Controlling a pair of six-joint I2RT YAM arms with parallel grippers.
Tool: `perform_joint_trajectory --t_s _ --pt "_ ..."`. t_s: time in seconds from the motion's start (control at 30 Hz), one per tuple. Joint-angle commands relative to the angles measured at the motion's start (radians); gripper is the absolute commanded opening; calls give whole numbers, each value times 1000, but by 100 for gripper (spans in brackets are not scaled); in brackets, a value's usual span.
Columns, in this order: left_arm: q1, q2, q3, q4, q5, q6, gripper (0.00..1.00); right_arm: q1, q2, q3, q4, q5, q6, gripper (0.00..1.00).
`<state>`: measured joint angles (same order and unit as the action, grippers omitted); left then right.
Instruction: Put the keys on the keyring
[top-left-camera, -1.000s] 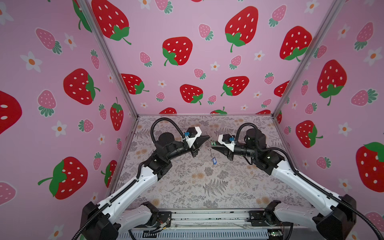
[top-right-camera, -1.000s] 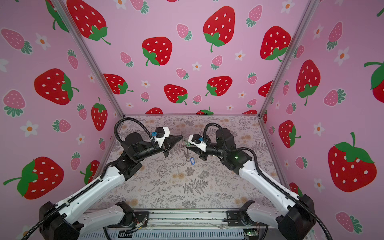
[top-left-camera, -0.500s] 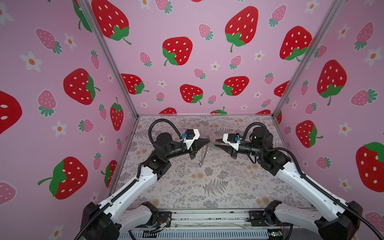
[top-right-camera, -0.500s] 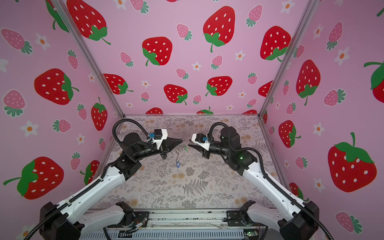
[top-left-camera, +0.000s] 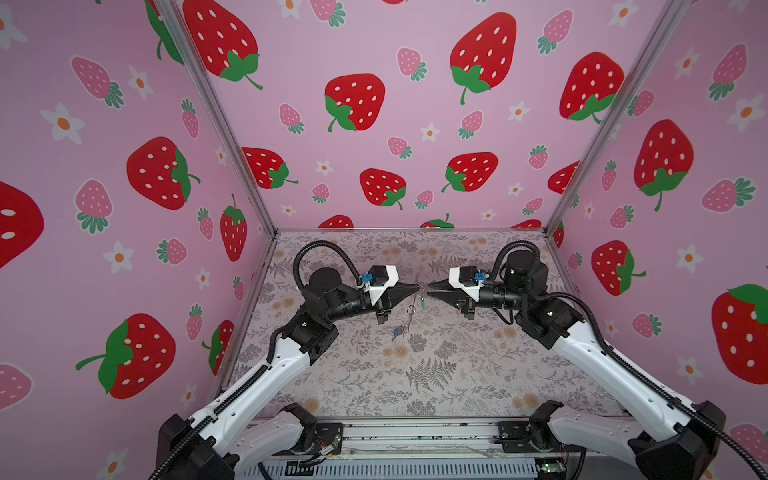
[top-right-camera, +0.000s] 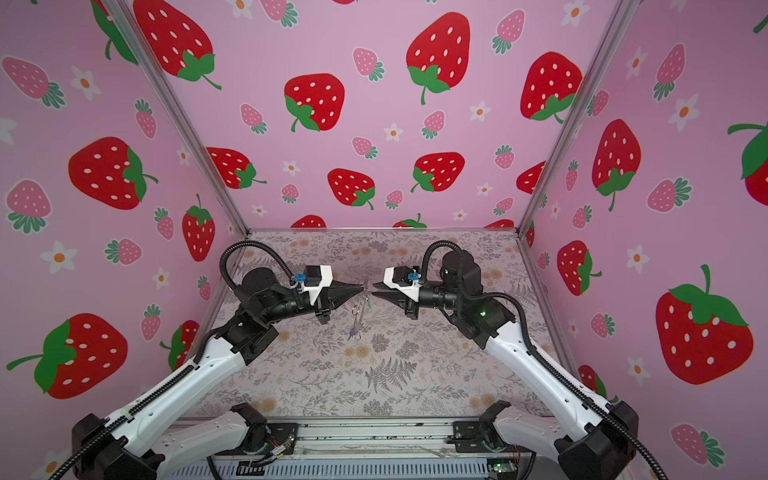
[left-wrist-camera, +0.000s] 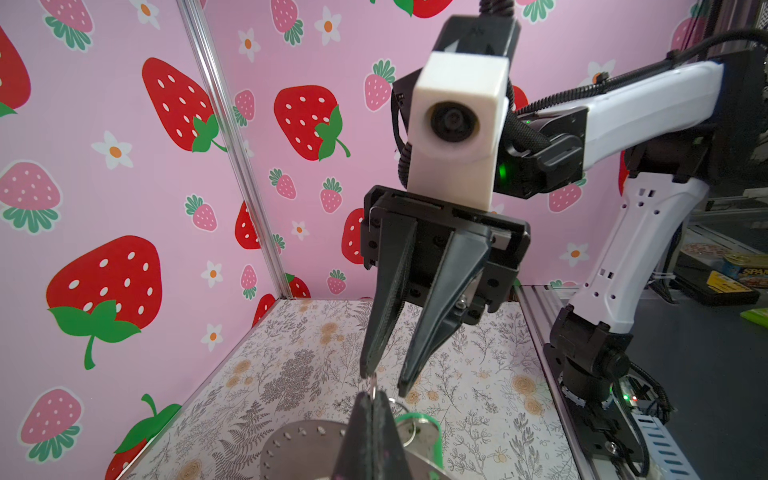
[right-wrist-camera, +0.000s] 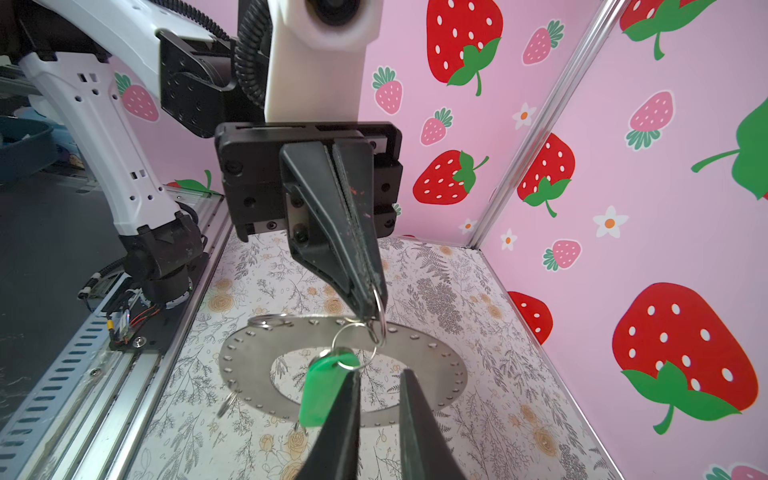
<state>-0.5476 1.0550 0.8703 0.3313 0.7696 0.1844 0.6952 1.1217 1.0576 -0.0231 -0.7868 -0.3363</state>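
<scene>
While the left gripper (right-wrist-camera: 370, 305) pinches a small wire loop (right-wrist-camera: 382, 320) tight, the keyring (right-wrist-camera: 249, 365) seems to hang just below its tips, with the green key (right-wrist-camera: 322, 390) dangling there and the blue key (top-left-camera: 397, 331) lowest. Facing those tips, the right gripper (right-wrist-camera: 379, 374) stands narrowly parted, holding nothing.

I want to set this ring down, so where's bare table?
Bare floral table lies in front, between the hanging keyring and the near rail, and behind along the back wall. Crowded: the middle, where left gripper and right gripper meet.
</scene>
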Motion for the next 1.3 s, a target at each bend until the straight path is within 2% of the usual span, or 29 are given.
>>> perform_joint_trajectory --t_s 0.0,0.37,1.27 --pt "3 -24 -4 10 22 25 0 -6 -1 32 23 -52 11 20" --pt "0 -19 0 3 28 26 0 -6 36 35 59 -108 73 18" --pt "-2 -7 6 26 69 23 0 -6 77 48 42 -143 68 13"
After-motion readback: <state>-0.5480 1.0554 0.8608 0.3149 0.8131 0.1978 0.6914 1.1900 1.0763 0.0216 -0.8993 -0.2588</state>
